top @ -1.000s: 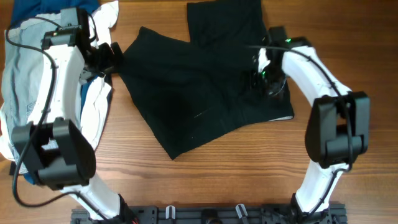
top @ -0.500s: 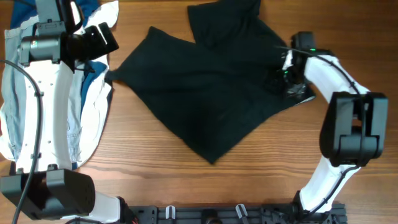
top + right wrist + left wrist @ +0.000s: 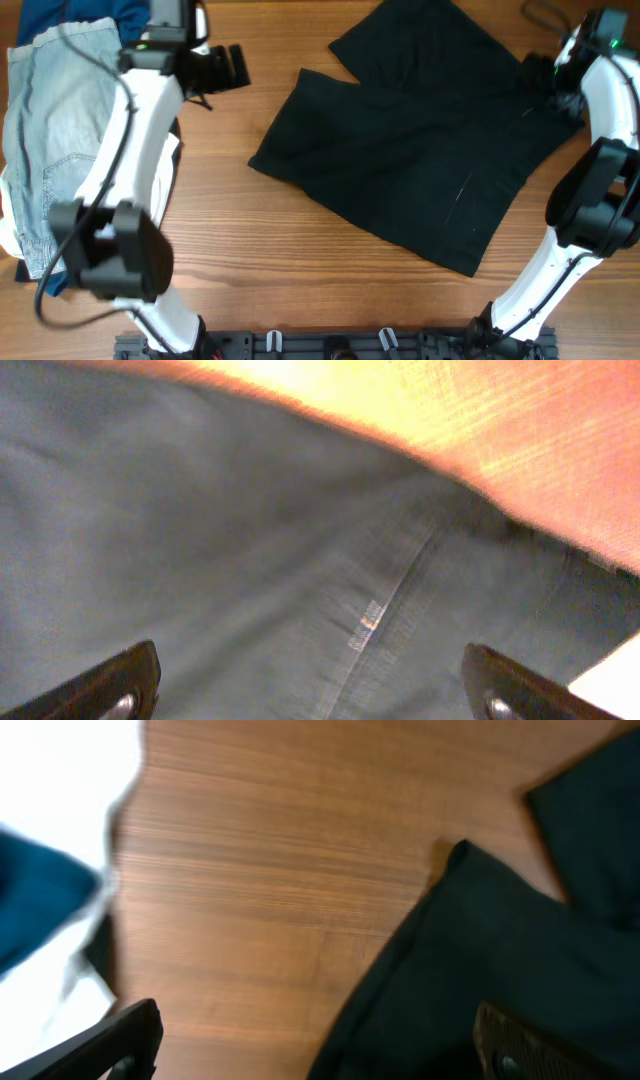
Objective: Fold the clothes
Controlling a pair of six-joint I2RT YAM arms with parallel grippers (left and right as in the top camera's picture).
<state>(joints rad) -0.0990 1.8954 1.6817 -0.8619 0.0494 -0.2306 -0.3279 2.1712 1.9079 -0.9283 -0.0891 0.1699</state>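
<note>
The black shorts-like garment [image 3: 420, 170] lies spread flat on the wooden table [image 3: 260, 250], centre to right, with one leg pointing to the far side. My left gripper [image 3: 238, 68] is open and empty over bare wood, left of the garment's left corner. In the left wrist view the gripper [image 3: 320, 1060] has its fingers wide apart, with the black fabric [image 3: 520, 940] to the right. My right gripper [image 3: 563, 88] hovers over the garment's far right edge. In the right wrist view the gripper [image 3: 315, 690] is open just above the fabric and a stitched seam [image 3: 390, 600]. I cannot make out the white tag.
Light-blue denim shorts [image 3: 60, 130] lie on a pile at the table's left edge, with a white garment [image 3: 165, 160] under them and a blue one [image 3: 60, 15] at the far left corner. A black rail [image 3: 330, 345] runs along the front edge.
The black garment has slid to the right and lies flatter. My right gripper moved right and toward the far edge. My left gripper left the garment's left corner and moved right.
</note>
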